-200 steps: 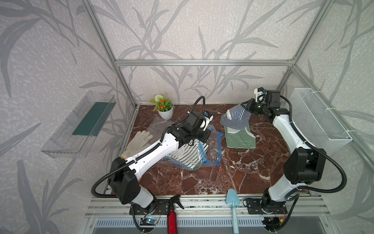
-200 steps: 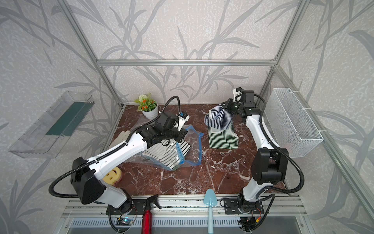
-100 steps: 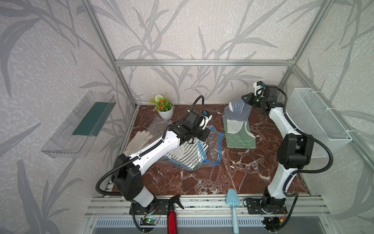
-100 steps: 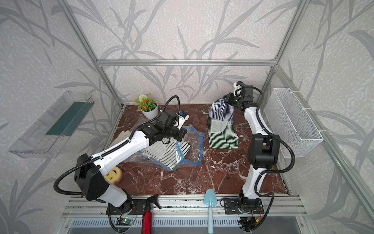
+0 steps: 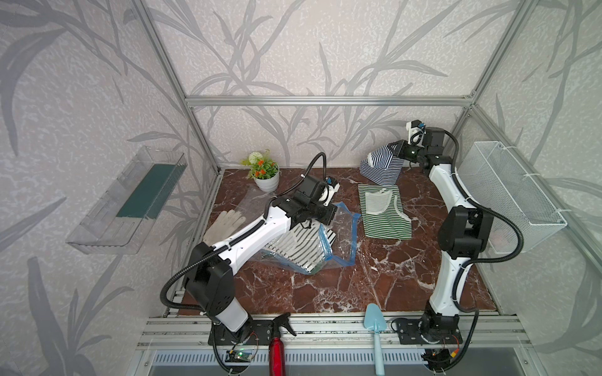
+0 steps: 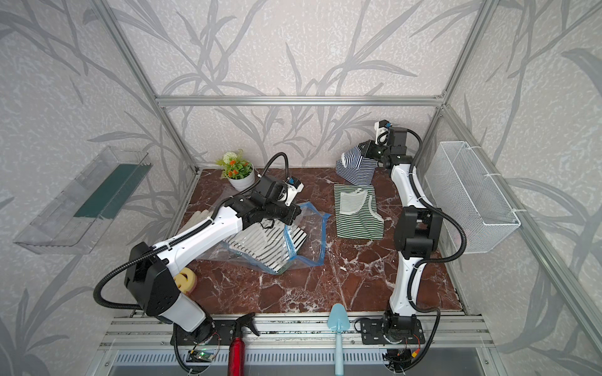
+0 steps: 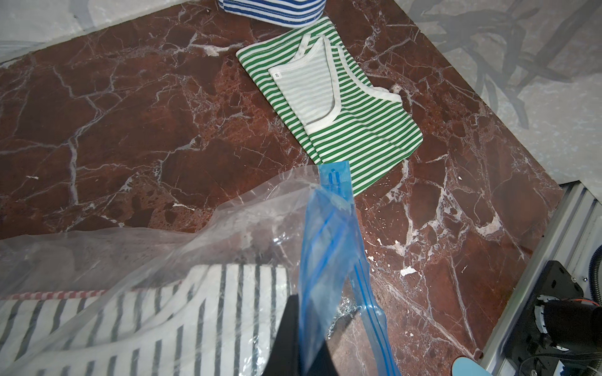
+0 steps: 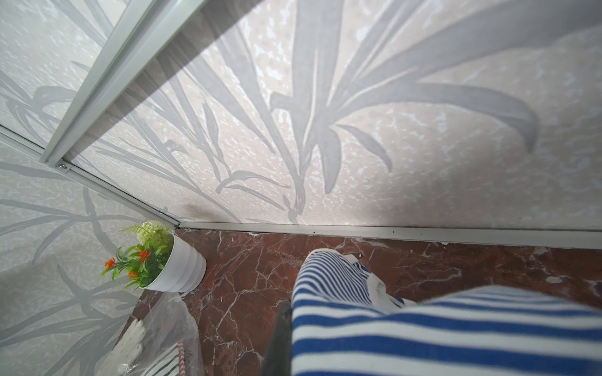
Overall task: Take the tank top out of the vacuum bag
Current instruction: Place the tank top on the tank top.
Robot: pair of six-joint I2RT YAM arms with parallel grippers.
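While 1 of 3 tops (image 5: 293, 242) lies in 1 vacuum bag (image 5: 342, 234), left gripper (image 7: 306, 319) clamping bag, right gripper (image 5: 395, 148) clamping blue-striped top (image 5: 379, 166)

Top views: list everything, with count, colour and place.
vacuum bag: 1, clear, table centre
black top: 1, black striped, inside bag
green tank top: 1, green striped, beside bag
blue tank top: 1, blue striped, lifted, back right
potted plant: 1, green, back left
glove: 1, white, left edge
sponge: 1, yellow, front left
spray bottle: 1, red, front rail
trowel: 1, blue, front rail
wire basket: 1, white, far right
tray: 1, clear, far left
left gripper: 1, black, gripping bag
right gripper: 1, black, holding blue tank top
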